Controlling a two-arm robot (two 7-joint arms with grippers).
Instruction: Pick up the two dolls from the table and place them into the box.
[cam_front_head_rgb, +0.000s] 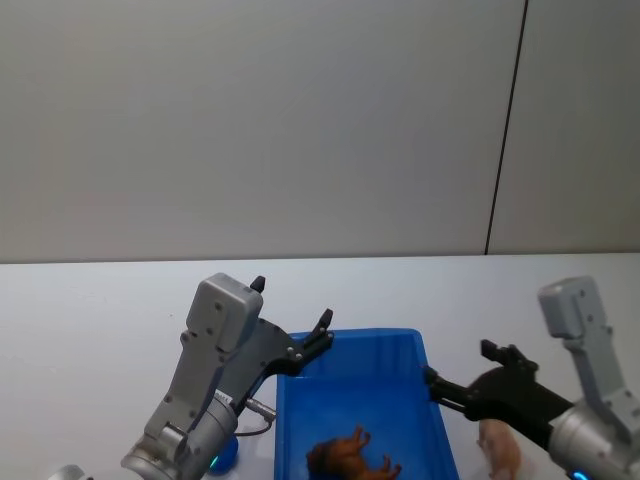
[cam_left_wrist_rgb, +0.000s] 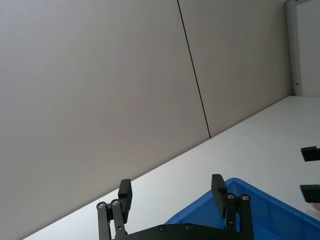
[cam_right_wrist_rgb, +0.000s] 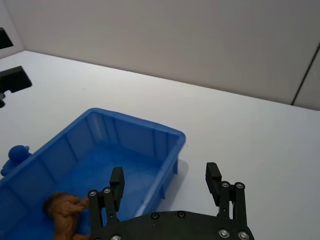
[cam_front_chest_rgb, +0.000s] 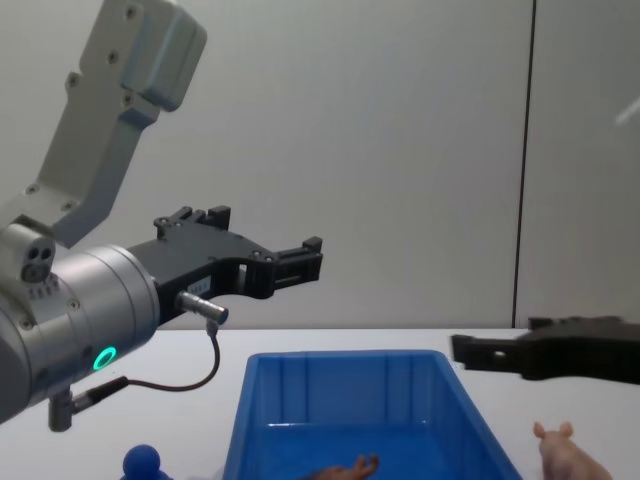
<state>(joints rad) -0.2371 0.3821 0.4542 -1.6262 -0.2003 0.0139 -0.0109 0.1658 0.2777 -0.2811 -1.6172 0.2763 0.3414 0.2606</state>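
Note:
The blue box (cam_front_head_rgb: 418, 352) stands on the white table (cam_front_head_rgb: 90, 310) in front of me. The reddish-brown doll (cam_front_head_rgb: 350, 457) lies inside it, seen too in the right wrist view (cam_right_wrist_rgb: 65, 210) and the chest view (cam_front_chest_rgb: 345, 468). The pale pink pig doll (cam_front_head_rgb: 500, 450) stands on the table just right of the box (cam_front_chest_rgb: 340, 365), its ears up (cam_front_chest_rgb: 565, 455). My left gripper (cam_front_head_rgb: 292, 302) hangs open and empty above the box's far left corner (cam_left_wrist_rgb: 171, 190). My right gripper (cam_front_head_rgb: 460, 363) is open and empty above the box's right wall (cam_right_wrist_rgb: 165, 176), just beyond the pig.
A blue ball-topped object (cam_front_head_rgb: 225, 455) sits on the table left of the box, by the left arm (cam_front_chest_rgb: 142, 462). A grey wall with a dark vertical seam (cam_front_head_rgb: 505, 130) rises behind the table. Bare tabletop stretches beyond the box and to both sides.

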